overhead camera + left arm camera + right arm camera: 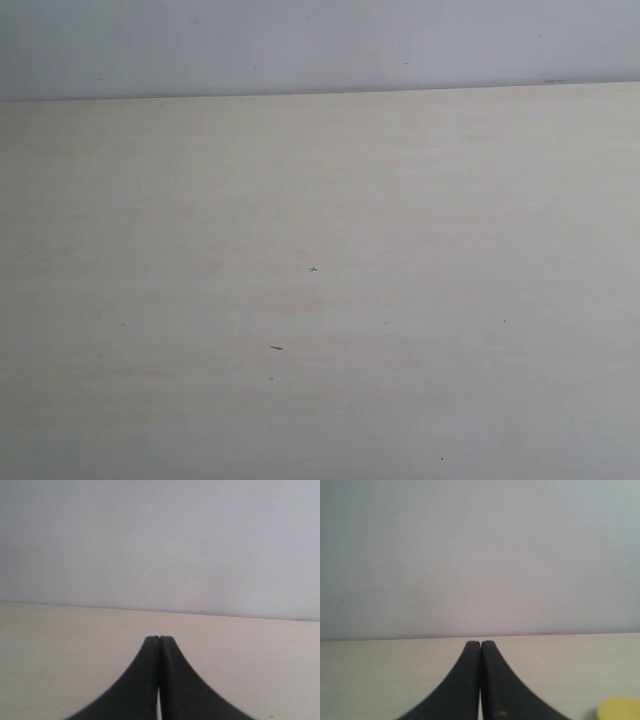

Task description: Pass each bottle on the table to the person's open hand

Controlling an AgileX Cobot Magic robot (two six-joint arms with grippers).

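Observation:
The pale beige table (pixel 320 300) fills the exterior view, and neither a bottle nor a gripper shows there. My left gripper (pixel 159 639) is shut with nothing between its black fingers, above the table (pixel 60 650). My right gripper (pixel 480 643) is shut too, and empty. A yellow rounded shape (pixel 620 710) lies on the table (pixel 385 680) at the edge of the right wrist view; it may be part of a yellow bottle, cut off by the frame. The person's open hand is out of view.
A plain pale grey wall (pixel 320 45) rises behind the table's far edge. A few tiny dark specks (pixel 276 348) mark the tabletop.

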